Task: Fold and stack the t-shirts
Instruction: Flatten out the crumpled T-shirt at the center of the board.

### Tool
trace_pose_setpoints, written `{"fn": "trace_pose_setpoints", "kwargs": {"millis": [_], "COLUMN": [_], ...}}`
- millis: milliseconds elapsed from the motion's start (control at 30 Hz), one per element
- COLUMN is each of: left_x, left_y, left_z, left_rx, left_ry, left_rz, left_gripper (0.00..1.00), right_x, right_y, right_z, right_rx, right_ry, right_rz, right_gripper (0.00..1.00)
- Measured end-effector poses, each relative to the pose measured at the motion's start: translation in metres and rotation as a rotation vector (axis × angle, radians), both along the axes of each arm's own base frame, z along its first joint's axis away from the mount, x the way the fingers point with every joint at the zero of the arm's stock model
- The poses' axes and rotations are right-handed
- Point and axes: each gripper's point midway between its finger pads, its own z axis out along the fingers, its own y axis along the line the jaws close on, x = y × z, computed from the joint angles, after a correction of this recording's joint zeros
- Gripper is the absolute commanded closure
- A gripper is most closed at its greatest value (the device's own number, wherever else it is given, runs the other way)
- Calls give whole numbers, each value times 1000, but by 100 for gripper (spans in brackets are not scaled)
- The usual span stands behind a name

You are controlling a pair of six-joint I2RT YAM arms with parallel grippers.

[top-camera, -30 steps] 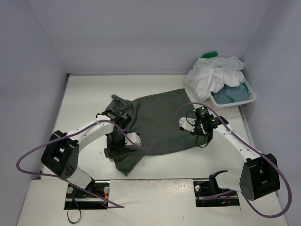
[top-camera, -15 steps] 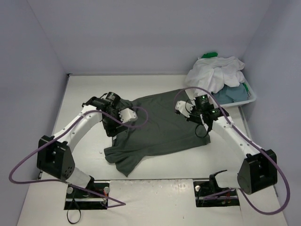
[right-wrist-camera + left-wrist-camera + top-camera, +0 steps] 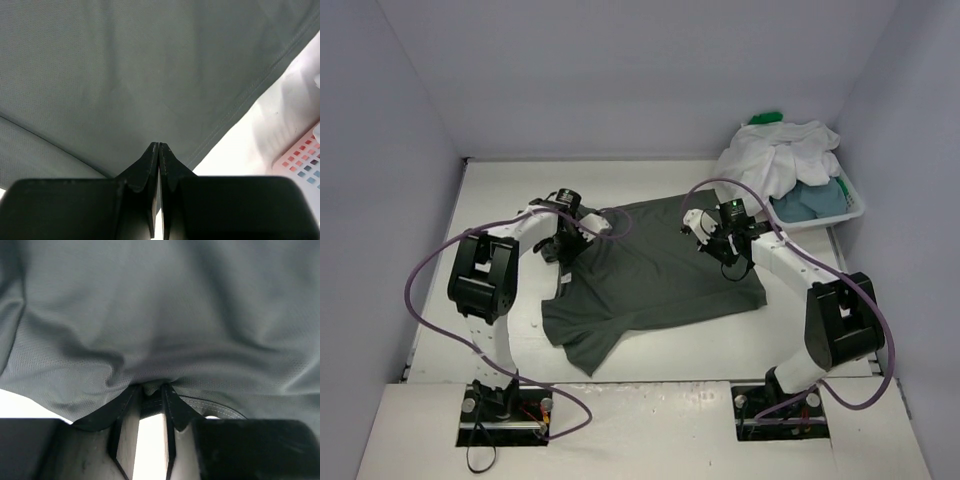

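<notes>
**Top view.** Dark grey t-shirt (image 3: 655,285) lying mostly flat on the white table (image 3: 490,200), with its near-left corner creased and doubled over. The left gripper (image 3: 565,238) sits at the shirt's far-left edge and the right gripper (image 3: 717,238) on its far-right part.

**Left wrist view.** The fingers (image 3: 127,415) stand almost together, with a narrow gap below their tips. A puckered fold of fine-mesh knit is pinched between them.

**Right wrist view.** The fingers (image 3: 145,165) are pressed fully together, tips against smooth cloth beside a double-stitched hem (image 3: 235,117). No fabric is caught.

**Far right.** White slotted plastic basket (image 3: 820,220) heaped with a crumpled white t-shirt (image 3: 775,160), a blue-grey t-shirt (image 3: 810,200) and a bright green t-shirt (image 3: 765,117).
</notes>
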Motion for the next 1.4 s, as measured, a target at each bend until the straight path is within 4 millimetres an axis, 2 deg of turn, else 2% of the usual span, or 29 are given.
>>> {"fn": "trace_pose_setpoints", "kwargs": {"millis": [100,300,467,733,800,833,933,967,1100,1200,1300,1400], "left_x": [15,30,49,99,110,114,120,120,116,99,72,41], "left_y": [2,10,29,66,73,76,80,80,77,73,66,56], "left_z": [0,0,1,8,11,13,17,18,26,40,82,141], "left_rx": [8,51,142,288,305,310,317,316,274,226,141,19], "left_ry": [-34,-76,-156,-279,-304,-317,-342,-345,-350,-337,-368,-454], "left_rz": [26,56,95,201,223,234,252,255,270,268,261,230], "left_gripper": [83,83,82,51,45,39,36,32,30,29,29,28], "right_x": [-3,-16,-17,-19,-19,-19,-19,-19,-26,-36,-51,-71], "right_y": [1,-1,3,15,16,17,18,18,23,32,49,57], "right_z": [-4,-18,-18,-19,-21,-21,-21,-21,-17,2,31,47], "right_rx": [8,5,11,18,18,19,17,17,12,25,60,69], "right_ry": [6,49,50,50,53,53,51,50,35,-1,-64,-94], "right_rz": [1,5,4,23,19,18,14,14,15,44,101,156], "right_gripper": [100,100,100,100,97,95,88,86,79,77,77,76]}}
